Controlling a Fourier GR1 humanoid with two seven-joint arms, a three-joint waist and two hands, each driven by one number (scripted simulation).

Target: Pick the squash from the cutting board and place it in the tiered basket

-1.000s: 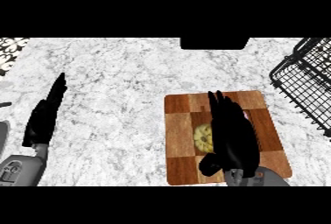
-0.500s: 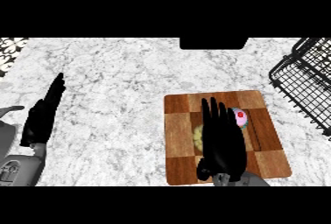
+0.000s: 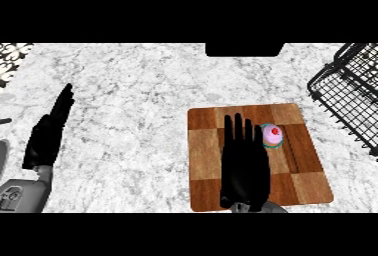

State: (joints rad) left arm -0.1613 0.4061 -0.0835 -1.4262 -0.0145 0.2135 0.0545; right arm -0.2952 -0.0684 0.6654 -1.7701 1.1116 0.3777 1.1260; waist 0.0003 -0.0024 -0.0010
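Note:
A checkered wooden cutting board (image 3: 303, 172) lies on the marble counter at right of centre. My right hand (image 3: 244, 167) is spread flat over the board's left-middle part, fingers straight and pointing away from me, open. The squash is hidden under this hand; none of it shows. The black wire tiered basket (image 3: 353, 95) stands at the right edge, apart from the board. My left hand (image 3: 46, 140) rests open at the left edge, fingers up.
A small pink cake with a red top and teal rim (image 3: 272, 136) sits on the board just right of my right hand's fingers. A dark block (image 3: 244, 49) sits at the counter's far edge. A patterned patch (image 3: 11, 57) shows at the top left corner.
My right hand has shifted left and flattened over the squash, which showed as a yellow patch before and is now covered. The pink cake has come into view. The left hand stayed still.

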